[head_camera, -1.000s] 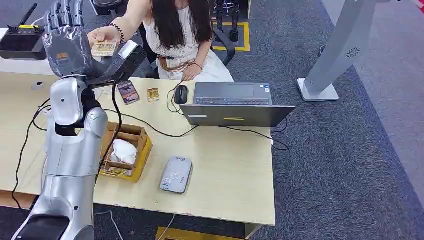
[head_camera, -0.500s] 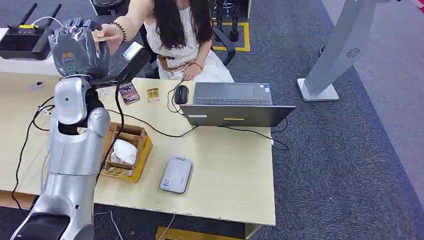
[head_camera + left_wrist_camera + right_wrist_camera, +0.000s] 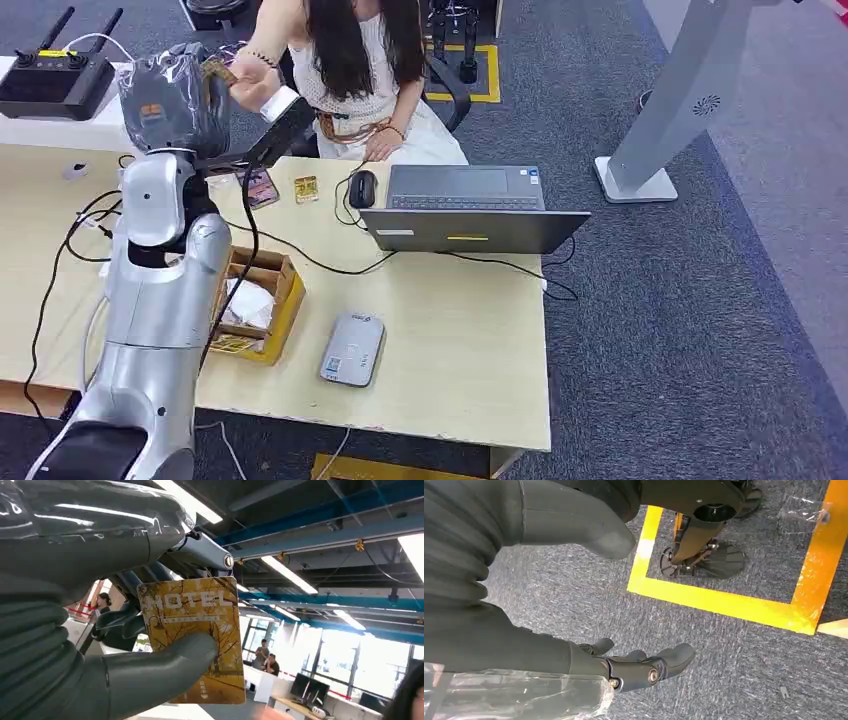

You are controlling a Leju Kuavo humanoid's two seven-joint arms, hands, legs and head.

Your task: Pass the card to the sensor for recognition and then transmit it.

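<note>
My left hand (image 3: 172,100), wrapped in clear plastic, is raised high over the table's far left side. It pinches a yellow card (image 3: 218,70). In the left wrist view the card (image 3: 192,630) reads "HOTEL" and sits between my thumb (image 3: 165,665) and the darker fingers behind it. A seated person's hand (image 3: 250,90) is close beside the card. The grey card sensor (image 3: 352,350) lies flat near the table's front edge, well below and to the right of my left hand. My right hand (image 3: 589,662) hangs over the carpet floor, fingers apart and holding nothing.
A cardboard box (image 3: 262,305) with white packing stands beside my left arm. A laptop (image 3: 465,205), a mouse (image 3: 363,187), cables, a phone and a loose card (image 3: 306,189) lie on the table (image 3: 470,370). A black device (image 3: 55,75) sits at the far left, and a grey stand (image 3: 680,100) is on the floor at right.
My left hand's fingers, spread a second ago while the person held the card against it, have closed on the card. The raised arm has shifted slightly right. The person's hand has drawn back a little.
</note>
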